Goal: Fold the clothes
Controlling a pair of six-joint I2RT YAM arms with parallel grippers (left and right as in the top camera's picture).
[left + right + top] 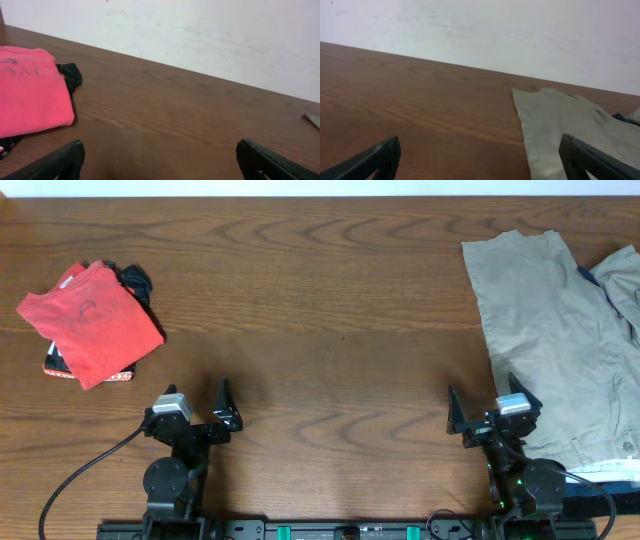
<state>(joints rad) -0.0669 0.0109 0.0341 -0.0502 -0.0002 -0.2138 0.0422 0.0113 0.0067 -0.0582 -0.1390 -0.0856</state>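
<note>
Red T-shirt [90, 320]: a soft knit folded into a rough rectangle at the far left of the table [320, 310]. It tops a small stack, which looks like the place for finished items.
Dark garment [135, 278]: a crumpled black or navy cloth that pokes out from under the shirt's far corner. What kind of garment it is cannot be told.
Khaki trousers [550, 340]: beige woven cotton with a matte surface, spread mostly flat at the right side of the table. The far edge is uneven and there are shallow wrinkles. They appear unfolded and are probably the next piece to work on.
Pale garment [622, 280]: a lighter cloth that lies over the trousers' right edge, with a sliver of blue showing between the two.
Left end effector [192, 408]: it is parked at the near edge with its fingers spread wide and nothing between them. It hangs over bare wood, well apart from the red stack.
Right end effector [490, 410]: its fingers are also wide apart and empty. It sits just beside the near-left edge of the trousers, and in the right wrist view the khaki hem lies ahead of its right finger.
Table: dark brown wood with a bold grain, smooth enough for cloth to slide on.
Likely step: both arms rest in a neutral pose. The right arm is better placed to reach the trousers.
</note>
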